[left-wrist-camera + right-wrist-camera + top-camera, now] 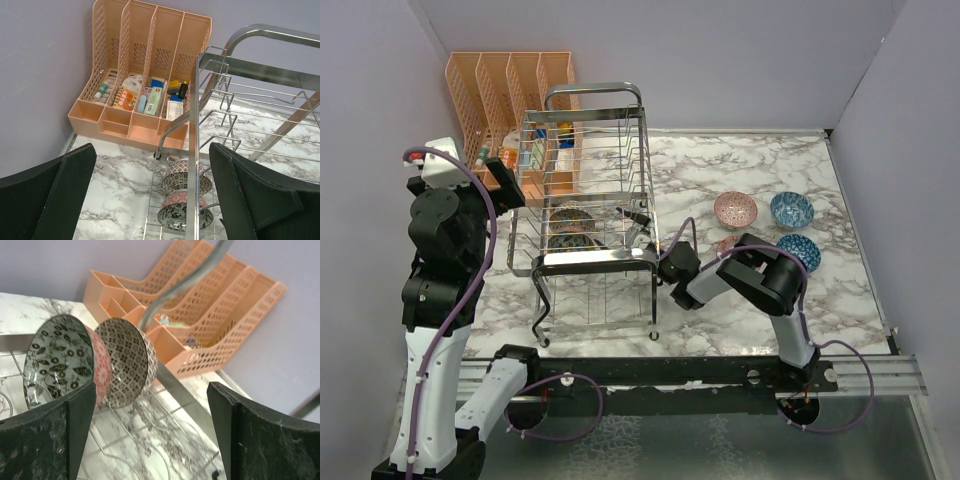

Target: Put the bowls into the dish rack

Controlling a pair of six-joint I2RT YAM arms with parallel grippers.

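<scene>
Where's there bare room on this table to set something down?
Bare marble runs behind the pink bowl and far blue bowl, and fills the near right corner. It is crowded around the dish rack and orange organizer.

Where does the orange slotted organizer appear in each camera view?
Top external: orange organizer upper left, behind the dish rack.
Left wrist: organizer upper centre, left of the rack's bars.
Right wrist: organizer upper right, beyond the racked bowls.
Shared landmark: the chrome dish rack in front of it.
</scene>
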